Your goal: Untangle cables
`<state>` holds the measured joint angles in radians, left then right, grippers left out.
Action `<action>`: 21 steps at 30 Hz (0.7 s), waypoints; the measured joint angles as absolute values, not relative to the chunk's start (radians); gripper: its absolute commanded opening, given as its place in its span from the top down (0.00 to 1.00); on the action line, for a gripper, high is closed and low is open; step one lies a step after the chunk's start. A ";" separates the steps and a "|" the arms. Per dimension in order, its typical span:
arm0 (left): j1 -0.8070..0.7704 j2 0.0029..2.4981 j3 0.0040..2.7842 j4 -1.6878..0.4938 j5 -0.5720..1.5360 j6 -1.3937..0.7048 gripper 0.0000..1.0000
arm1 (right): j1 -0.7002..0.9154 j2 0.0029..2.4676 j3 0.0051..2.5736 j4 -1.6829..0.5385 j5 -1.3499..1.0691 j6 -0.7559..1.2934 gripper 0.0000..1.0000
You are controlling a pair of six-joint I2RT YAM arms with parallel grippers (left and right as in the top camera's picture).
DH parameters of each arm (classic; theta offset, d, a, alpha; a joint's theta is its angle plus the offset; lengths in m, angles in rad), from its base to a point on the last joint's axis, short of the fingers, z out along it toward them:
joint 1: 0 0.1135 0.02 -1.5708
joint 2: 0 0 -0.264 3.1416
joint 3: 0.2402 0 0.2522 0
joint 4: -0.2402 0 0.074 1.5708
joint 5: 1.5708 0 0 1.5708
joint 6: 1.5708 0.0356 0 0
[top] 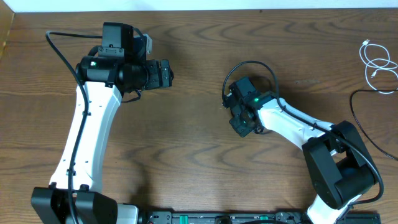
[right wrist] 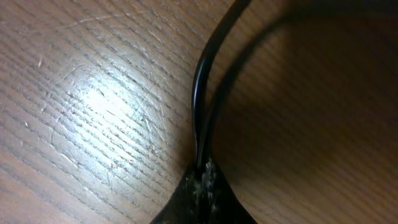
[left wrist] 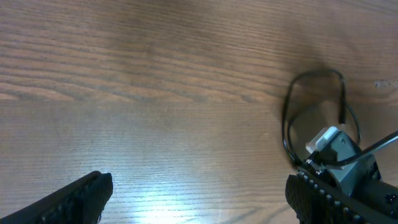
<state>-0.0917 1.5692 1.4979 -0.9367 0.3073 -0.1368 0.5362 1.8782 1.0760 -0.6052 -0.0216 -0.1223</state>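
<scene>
So rn the right tool [right wrist: 202, 180] is pinching the black cable [right wrist: 199, 93], tips closed tight on it, right down at the counter [top: 186, 155] surface. The wrist cam is showing the cord running up out of the tips and curving off to the right, w/ its shadow arcing beside it. From overhead the cable is making a roundish loop [top: 251, 61] just beside the right tool, a bit right of mid-counter. The left wrist cam is catching the same loop hanging close over the wood. One end is looking thicker, like a plug [left wrist: 341, 115], tho it's too small to be sure. The left tool [top: 166, 73] is sitting wide open, gripping nothing, facing the right arm's side but well apart from the loop. The white cable [top: 376, 62] is lying in loose coils at the counter's far top-right corner, well apart from the black one and both tools. Another dark cord [top: 360, 118] is curving along the right edge near the white one, cant tell what it belongs to.
</scene>
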 measured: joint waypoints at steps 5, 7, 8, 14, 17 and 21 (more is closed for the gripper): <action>-0.092 1.569 1.498 -0.939 0.307 -0.137 0.06 | 0.530 1.904 1.132 -0.705 -0.044 -0.100 0.99; -0.092 1.569 1.498 -0.939 0.307 -0.137 0.06 | 0.517 1.931 1.191 -0.781 -0.067 -0.093 0.99; -0.092 1.569 1.498 -0.938 0.307 -0.137 0.05 | 0.511 1.942 1.210 -0.808 -0.078 -0.090 0.99; -0.092 1.569 1.498 -0.937 0.307 -0.136 0.06 | 0.415 1.997 1.400 -0.965 -0.162 -0.072 0.99; -0.092 1.569 1.498 -0.939 0.308 -0.134 0.06 | 0.347 1.975 1.552 -0.999 -0.221 -0.066 0.99; -0.092 1.569 1.498 -0.939 0.307 -0.134 0.06 | 0.258 1.909 1.709 -1.028 -0.308 -0.066 0.99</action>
<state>-0.0917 1.5692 1.4979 -0.9386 0.3073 -0.1337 0.2577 1.9095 1.7088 -1.0283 -0.3077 -0.0658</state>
